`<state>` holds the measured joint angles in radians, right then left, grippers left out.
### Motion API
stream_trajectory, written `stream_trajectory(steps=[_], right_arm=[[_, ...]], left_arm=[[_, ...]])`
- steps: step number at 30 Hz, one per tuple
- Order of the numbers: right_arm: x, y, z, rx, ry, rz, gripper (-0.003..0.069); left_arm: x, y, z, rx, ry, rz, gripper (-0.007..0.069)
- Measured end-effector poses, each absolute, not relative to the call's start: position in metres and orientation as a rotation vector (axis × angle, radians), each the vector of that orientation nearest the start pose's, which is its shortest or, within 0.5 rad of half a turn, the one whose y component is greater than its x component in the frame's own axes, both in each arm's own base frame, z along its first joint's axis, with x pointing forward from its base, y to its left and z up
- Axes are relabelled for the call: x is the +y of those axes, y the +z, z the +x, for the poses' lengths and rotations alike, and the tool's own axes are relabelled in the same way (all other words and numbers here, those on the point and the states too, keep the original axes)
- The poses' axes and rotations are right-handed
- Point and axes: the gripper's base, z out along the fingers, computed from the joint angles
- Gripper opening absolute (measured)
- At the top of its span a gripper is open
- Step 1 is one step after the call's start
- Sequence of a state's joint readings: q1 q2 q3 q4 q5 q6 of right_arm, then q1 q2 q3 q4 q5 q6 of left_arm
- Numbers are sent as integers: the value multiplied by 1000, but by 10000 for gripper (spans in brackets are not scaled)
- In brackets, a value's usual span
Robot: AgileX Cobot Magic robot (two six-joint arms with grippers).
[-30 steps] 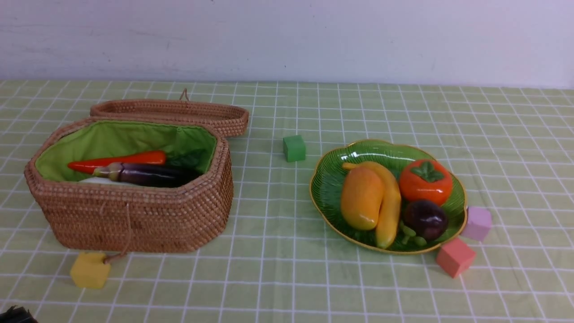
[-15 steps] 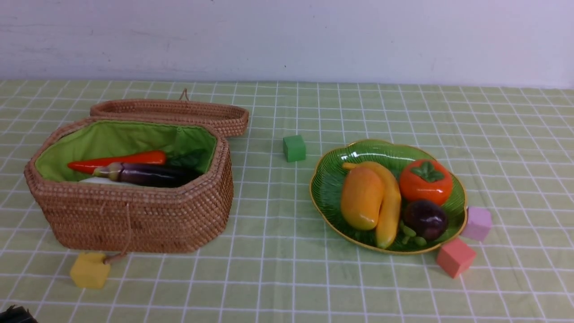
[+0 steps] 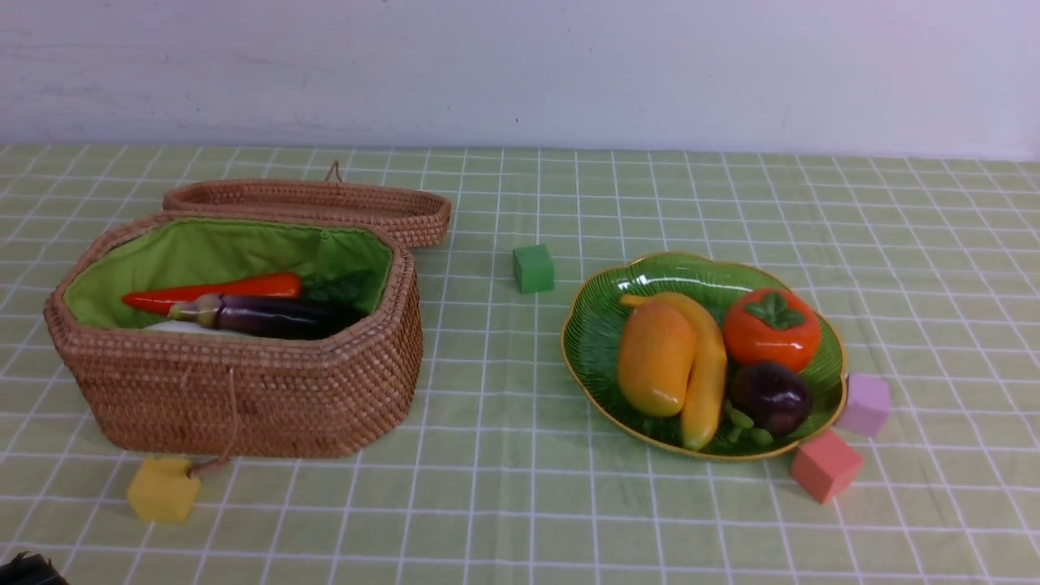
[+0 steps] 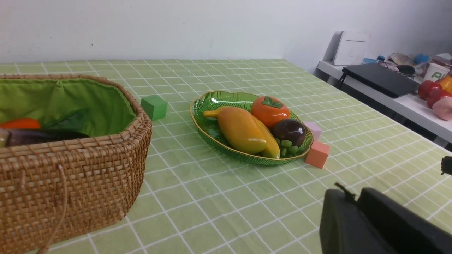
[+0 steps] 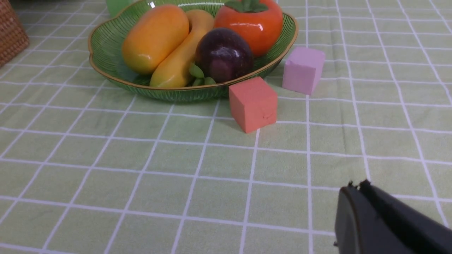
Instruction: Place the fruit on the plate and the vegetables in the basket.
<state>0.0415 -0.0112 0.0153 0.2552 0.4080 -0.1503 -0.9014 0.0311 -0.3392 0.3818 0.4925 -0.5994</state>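
Observation:
The green leaf-shaped plate (image 3: 601, 325) holds the mango (image 3: 654, 357), the banana (image 3: 708, 382), the persimmon (image 3: 770, 329) and the mangosteen (image 3: 770, 396). The open wicker basket (image 3: 260, 390) holds the red chili (image 3: 215, 291), the eggplant (image 3: 268, 317) and a sliver of white radish (image 3: 175, 327); the cucumber is hidden. My left gripper (image 4: 355, 194) is shut and empty, high over the cloth near the table's front, away from the basket (image 4: 70, 176) and plate (image 4: 212, 102). My right gripper (image 5: 356, 185) is shut and empty, in front of the plate (image 5: 106, 46).
A green cube (image 3: 533, 268) lies between basket and plate. A pink cube (image 3: 864, 404) and a salmon cube (image 3: 825, 465) touch the plate's right rim. A yellow cube (image 3: 162, 488) lies by the basket's string. The basket lid (image 3: 309, 203) lies open behind it.

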Motion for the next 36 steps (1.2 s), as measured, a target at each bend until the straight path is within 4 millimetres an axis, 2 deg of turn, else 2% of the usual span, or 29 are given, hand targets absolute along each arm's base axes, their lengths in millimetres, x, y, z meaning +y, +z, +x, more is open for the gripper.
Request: stream_trajectory(steps=[5, 7, 8, 12, 13, 14, 19, 22, 28, 31, 36], right_arm=[[11, 173, 51, 1886, 181, -28, 1], [11, 173, 51, 1886, 181, -28, 2], [11, 173, 51, 1886, 181, -28, 3], [11, 173, 51, 1886, 181, -28, 5], [11, 173, 51, 1886, 181, -28, 7], [11, 173, 51, 1886, 181, -28, 8], [11, 173, 51, 1886, 181, -28, 10], [11, 173, 51, 1886, 181, -28, 10], [11, 173, 51, 1886, 181, -28, 10], [11, 173, 51, 1886, 180, -29, 13], [11, 173, 51, 1886, 180, -29, 20]], left_arm=[[-14, 281, 33, 1633, -707, 385, 53], [-14, 278, 34, 1640, -667, 344, 27], [-14, 274, 35, 1643, -622, 313, -11], [-16, 262, 40, 1625, -490, 258, -13], [-17, 251, 44, 1618, -429, 234, -13], [-17, 251, 44, 1611, -427, 215, -13], [-14, 219, 55, 1581, -321, 70, -13], [-11, 199, 58, 1621, -276, 21, -13], [-8, 178, 54, 1801, -233, -43, -13], [-8, 170, 52, 1883, -227, -47, -13], [-8, 170, 52, 1890, -236, -54, -13]])
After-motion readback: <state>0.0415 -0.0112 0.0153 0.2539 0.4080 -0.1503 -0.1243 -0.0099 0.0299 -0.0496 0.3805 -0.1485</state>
